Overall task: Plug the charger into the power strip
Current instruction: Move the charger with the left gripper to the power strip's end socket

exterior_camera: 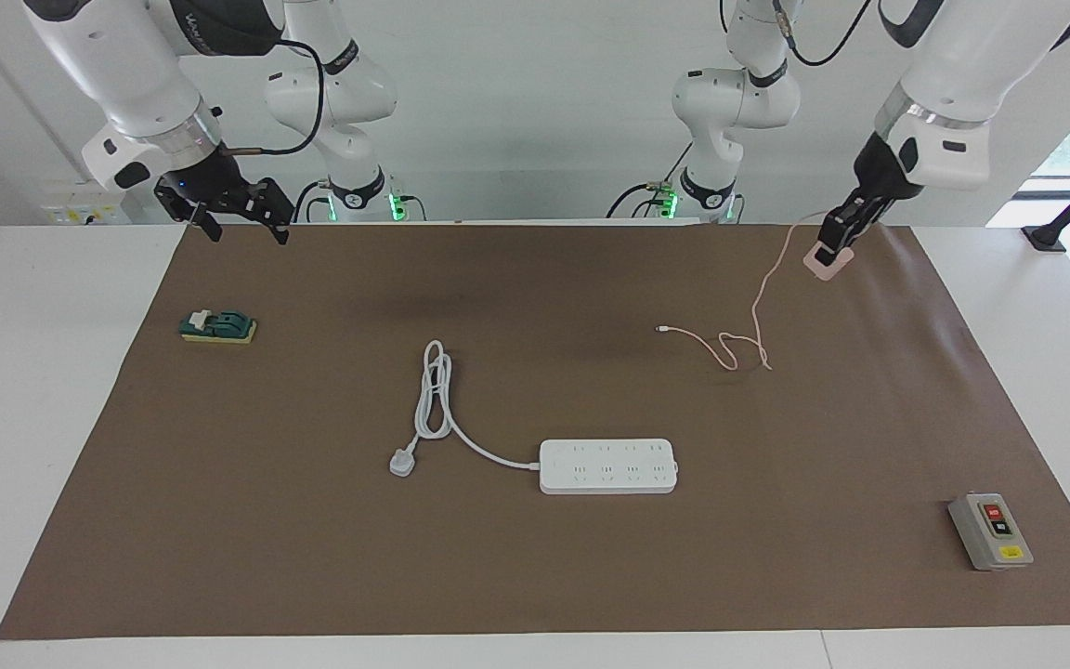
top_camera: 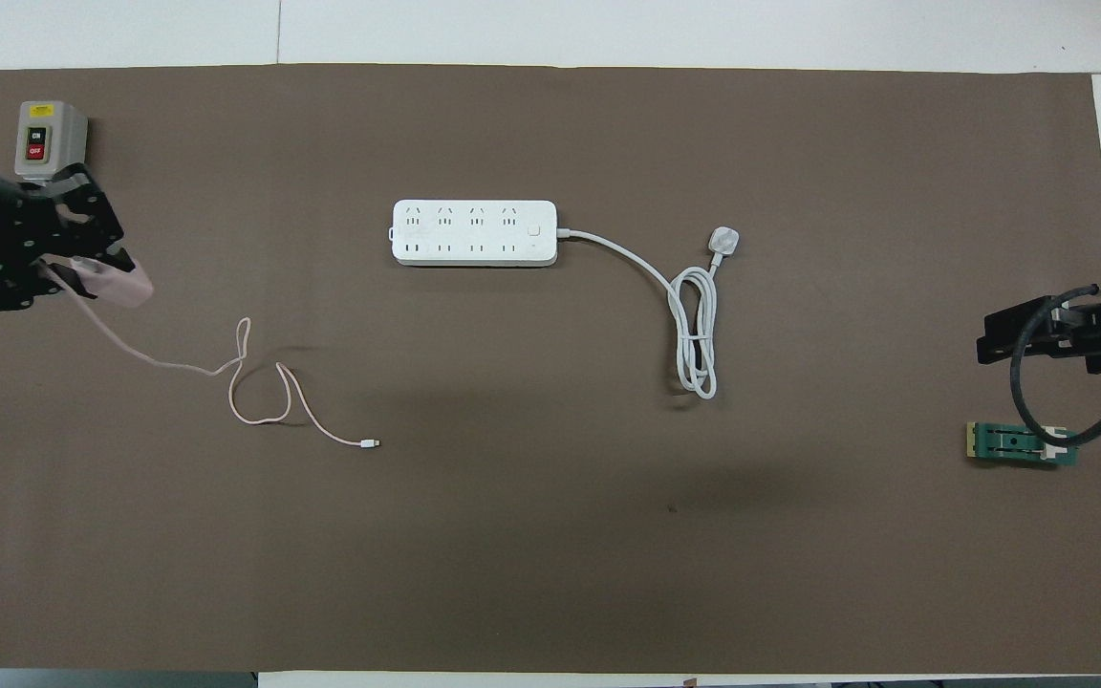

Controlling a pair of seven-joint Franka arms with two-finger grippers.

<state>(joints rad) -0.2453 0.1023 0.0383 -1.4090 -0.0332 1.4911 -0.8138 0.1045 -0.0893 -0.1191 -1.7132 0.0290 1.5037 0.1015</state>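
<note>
The charger [exterior_camera: 819,263] hangs in the air, pinched in the closed left gripper [exterior_camera: 834,237] over the brown mat [exterior_camera: 535,576] at the left arm's end of the table, well apart from the power strip [exterior_camera: 608,465] and nearer to the robots than it. Its thin pink cable [exterior_camera: 758,316] trails down to the mat and loops there, ending in a small white connector [exterior_camera: 660,329] that lies nearer to the robots than the power strip. So the pick-up looks done; carrying the charger over the power strip, lining up its prongs and pressing it into a socket are all left. The power strip lies flat, its sockets empty, its thick white cord [exterior_camera: 437,400] coiled toward the right arm's end. The right gripper [exterior_camera: 236,218] waits with fingers spread, holding nothing, over the mat's edge, well away from the power strip. The charger's prongs cannot be made out, and in the overhead view the left gripper partly covers the charger.
</note>
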